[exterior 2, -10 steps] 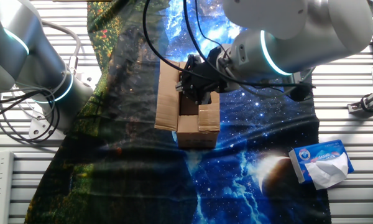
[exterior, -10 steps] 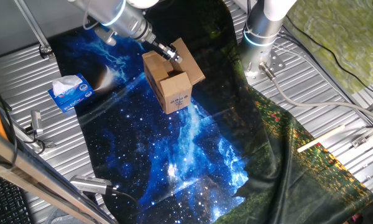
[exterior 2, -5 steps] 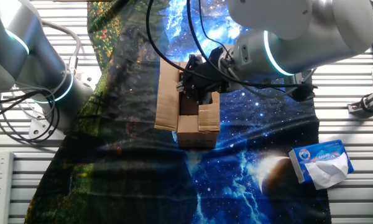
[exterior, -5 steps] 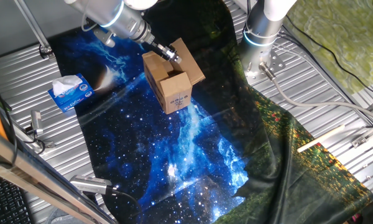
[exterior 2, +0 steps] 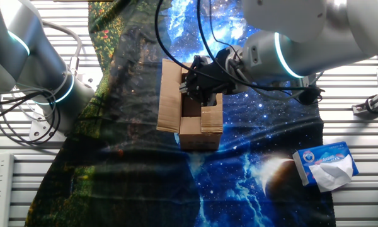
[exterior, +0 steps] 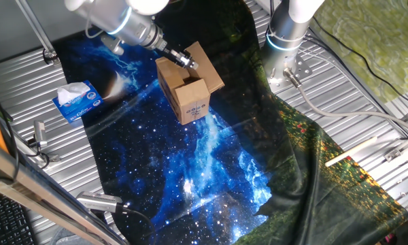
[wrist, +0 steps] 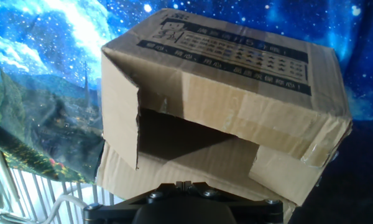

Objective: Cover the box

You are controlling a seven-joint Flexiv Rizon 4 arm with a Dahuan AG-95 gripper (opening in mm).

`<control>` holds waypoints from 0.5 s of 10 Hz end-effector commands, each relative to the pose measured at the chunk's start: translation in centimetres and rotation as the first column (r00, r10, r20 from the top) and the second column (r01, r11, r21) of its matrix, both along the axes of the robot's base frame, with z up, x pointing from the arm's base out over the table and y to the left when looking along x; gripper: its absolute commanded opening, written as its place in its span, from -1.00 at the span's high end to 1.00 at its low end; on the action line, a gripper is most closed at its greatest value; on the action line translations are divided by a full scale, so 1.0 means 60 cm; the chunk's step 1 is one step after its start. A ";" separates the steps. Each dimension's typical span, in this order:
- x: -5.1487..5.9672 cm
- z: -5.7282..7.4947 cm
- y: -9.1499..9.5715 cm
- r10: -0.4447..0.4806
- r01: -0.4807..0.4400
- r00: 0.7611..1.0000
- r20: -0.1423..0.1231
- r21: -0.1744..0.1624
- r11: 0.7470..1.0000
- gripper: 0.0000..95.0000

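Starry blue cloth (exterior: 190,170): spread across the table under claw and carton, well beyond both; probably laid as a working surface.

Box (exterior: 187,92): brown corrugated carton directly below and ahead of the claw, upright on the cloth, dark printing on a side in view of the claw. One long flap folded down over the mouth, two short flaps partly in, one long flap (exterior 2: 169,96) lying outward, on the side of the claw away from the tissue box. Opening partly exposed; covering judged unfinished.

Gripper (exterior 2: 198,85): poised over the open mouth, tips near the inner flaps, likely placed to push one down. Fingers together.

Tissue box (exterior: 77,101): blue and white, well apart from the claw, uninvolved.
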State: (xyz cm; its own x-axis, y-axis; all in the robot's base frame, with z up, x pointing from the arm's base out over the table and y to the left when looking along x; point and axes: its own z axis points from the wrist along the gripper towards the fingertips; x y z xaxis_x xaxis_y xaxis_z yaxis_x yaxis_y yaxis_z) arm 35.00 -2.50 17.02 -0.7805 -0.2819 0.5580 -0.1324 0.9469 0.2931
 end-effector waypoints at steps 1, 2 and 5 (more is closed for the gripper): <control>-0.002 0.001 0.000 -0.002 0.002 1.000 -0.008 -0.002 1.000 1.00; -0.002 0.001 0.000 -0.001 0.001 1.000 -0.015 -0.003 1.000 1.00; -0.002 0.001 0.000 -0.004 0.004 1.000 -0.025 -0.009 1.000 1.00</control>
State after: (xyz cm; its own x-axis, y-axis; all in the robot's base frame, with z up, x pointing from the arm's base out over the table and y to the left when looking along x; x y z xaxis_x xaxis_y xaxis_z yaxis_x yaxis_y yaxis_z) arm 35.01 -2.52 17.03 -0.7651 -0.2713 0.5839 -0.1180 0.9506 0.2872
